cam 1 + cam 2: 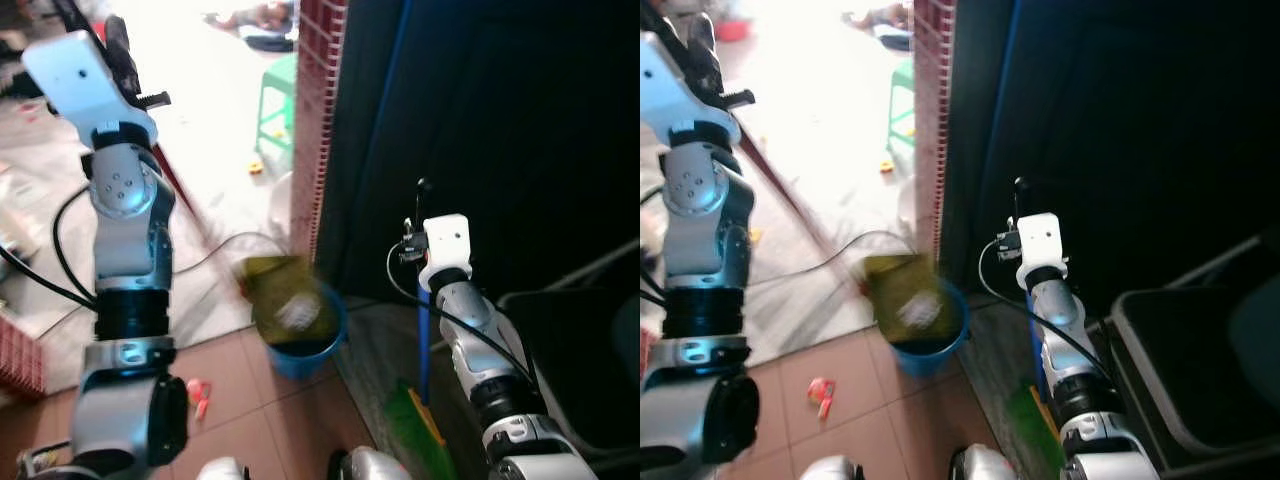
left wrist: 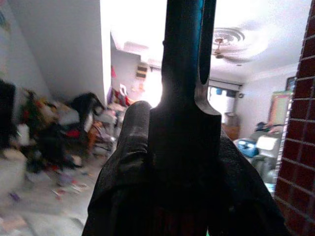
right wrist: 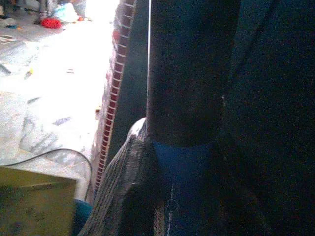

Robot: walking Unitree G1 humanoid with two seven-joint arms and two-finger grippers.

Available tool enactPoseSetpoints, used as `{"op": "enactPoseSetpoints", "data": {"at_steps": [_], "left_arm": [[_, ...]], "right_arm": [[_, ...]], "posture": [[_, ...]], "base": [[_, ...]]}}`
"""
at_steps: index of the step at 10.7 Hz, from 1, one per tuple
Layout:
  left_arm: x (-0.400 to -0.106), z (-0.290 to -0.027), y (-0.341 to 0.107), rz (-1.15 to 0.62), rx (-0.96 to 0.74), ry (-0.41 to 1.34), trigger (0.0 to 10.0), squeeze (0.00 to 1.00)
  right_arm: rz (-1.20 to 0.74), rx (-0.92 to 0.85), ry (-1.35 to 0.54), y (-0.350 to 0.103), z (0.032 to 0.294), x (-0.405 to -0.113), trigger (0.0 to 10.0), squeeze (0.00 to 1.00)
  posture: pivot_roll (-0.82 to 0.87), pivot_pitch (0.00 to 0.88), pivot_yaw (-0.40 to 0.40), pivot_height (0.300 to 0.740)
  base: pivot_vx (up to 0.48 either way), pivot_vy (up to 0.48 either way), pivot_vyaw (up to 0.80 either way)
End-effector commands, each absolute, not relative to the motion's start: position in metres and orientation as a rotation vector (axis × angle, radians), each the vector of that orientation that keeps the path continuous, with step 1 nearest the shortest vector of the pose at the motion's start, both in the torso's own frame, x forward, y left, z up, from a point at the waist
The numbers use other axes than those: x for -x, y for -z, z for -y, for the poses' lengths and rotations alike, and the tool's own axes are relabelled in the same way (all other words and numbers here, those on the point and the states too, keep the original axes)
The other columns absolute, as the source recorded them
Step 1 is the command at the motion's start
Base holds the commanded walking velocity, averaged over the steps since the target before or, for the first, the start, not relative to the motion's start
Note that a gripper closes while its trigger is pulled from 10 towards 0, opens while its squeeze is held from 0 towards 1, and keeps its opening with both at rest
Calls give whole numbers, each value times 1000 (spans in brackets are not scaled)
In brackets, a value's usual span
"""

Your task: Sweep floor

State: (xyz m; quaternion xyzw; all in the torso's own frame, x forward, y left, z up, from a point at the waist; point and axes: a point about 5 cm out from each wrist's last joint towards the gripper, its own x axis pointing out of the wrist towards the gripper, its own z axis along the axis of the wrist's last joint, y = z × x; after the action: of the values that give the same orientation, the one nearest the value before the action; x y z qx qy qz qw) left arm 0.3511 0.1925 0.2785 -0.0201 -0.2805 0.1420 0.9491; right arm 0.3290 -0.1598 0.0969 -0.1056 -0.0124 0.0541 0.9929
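My left gripper point(image 1: 128, 62) is raised high at the left, shut on a long dark-red handle point(image 1: 185, 205). The handle slopes down to a yellow-green dustpan point(image 1: 285, 290). The blurred dustpan is tipped over a blue bucket point(image 1: 300, 350) at the foot of the brick pillar, with a pale lump in it. My right gripper point(image 1: 420, 215) is shut on the blue broom handle point(image 1: 424, 350), which stands upright. The green broom head point(image 1: 415, 435) rests on the floor below. In the right wrist view the blue handle point(image 3: 184, 191) runs between the fingers, with the dustpan point(image 3: 34, 201) beside it.
A red brick pillar point(image 1: 318, 120) splits the bright room from a dark wall on the right. A green stool point(image 1: 275, 95) stands behind. A black cable point(image 1: 215, 250) crosses the floor. Orange-pink litter point(image 1: 197, 392) lies on the tiles. A dark bin point(image 1: 570, 360) is at the right.
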Motion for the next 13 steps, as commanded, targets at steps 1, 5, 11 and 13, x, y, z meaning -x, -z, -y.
{"op": "enactPoseSetpoints", "data": {"at_steps": [1, 5, 11, 13], "left_arm": [[-346, -186, -296, 668, 58, -267, 10000, 0], [-344, -152, -284, 677, -55, -102, 10000, 0], [-310, -35, -247, 679, -144, 645, 10000, 0], [-301, -27, -251, 740, -203, 760, 10000, 0]], "right_arm": [[47, 218, -105, -103, 162, -331, 10000, 0], [50, 218, -105, -104, 161, -332, 10000, 0], [66, 217, -110, -106, 157, -334, 10000, 0], [75, 221, -110, -107, 156, -335, 10000, 0]], "posture": [[3, 0, -44, 740], [3, 0, -41, 740], [11, 0, -40, 740], [14, 0, -39, 740]], "base": [[0, 0, 0], [0, 0, 0], [0, 0, 0], [0, 0, 0]]}}
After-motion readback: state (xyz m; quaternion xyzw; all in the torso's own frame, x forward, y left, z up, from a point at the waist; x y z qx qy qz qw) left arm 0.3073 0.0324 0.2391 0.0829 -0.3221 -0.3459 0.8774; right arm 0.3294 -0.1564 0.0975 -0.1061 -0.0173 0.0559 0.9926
